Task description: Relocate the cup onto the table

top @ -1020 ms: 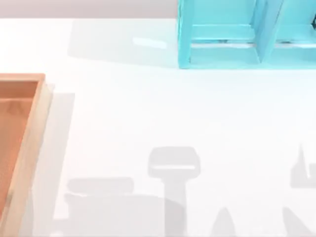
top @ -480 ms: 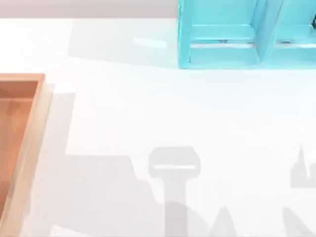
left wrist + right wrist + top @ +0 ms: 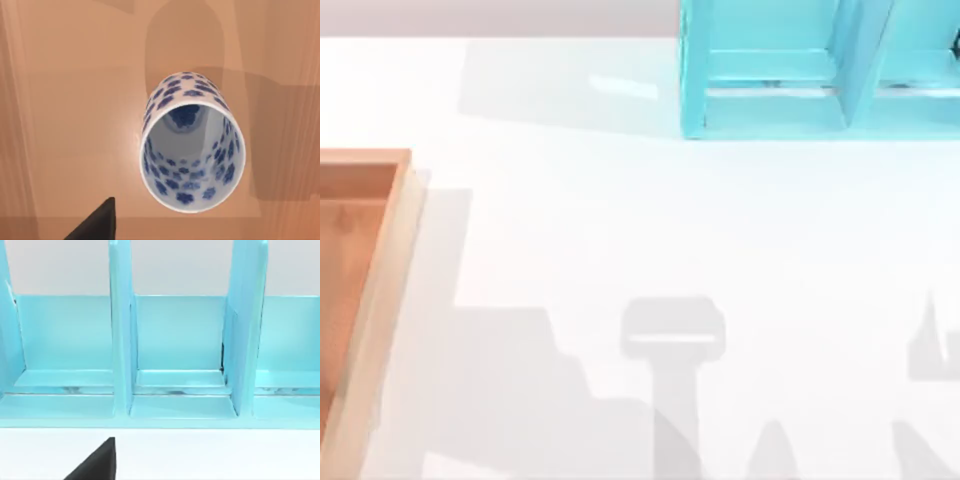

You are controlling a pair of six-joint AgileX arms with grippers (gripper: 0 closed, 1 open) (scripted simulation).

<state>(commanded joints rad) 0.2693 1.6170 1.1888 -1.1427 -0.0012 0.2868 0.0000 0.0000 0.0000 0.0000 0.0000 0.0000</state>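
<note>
The cup (image 3: 192, 150), white with blue flower dots, stands upright on the orange-brown floor of the wooden tray (image 3: 75, 100); the left wrist view looks down into its open mouth. A black tip of my left gripper (image 3: 95, 222) shows beside the cup, apart from it and above the tray floor. The table (image 3: 620, 220) is a plain white surface to the right of the tray (image 3: 382, 260), which lies at the left edge in the top view. A black tip of my right gripper (image 3: 95, 462) hangs over the white table, facing the turquoise shelf.
A turquoise shelf unit (image 3: 770, 110) with upright dividers stands at the back right of the table, and its compartments (image 3: 177, 340) hold nothing that I can see. Grey arm shadows lie across the table's near side.
In the top view the left arm's shadow beside the tray has grown and spread toward the far side. The middle and right shadows have not moved.
</note>
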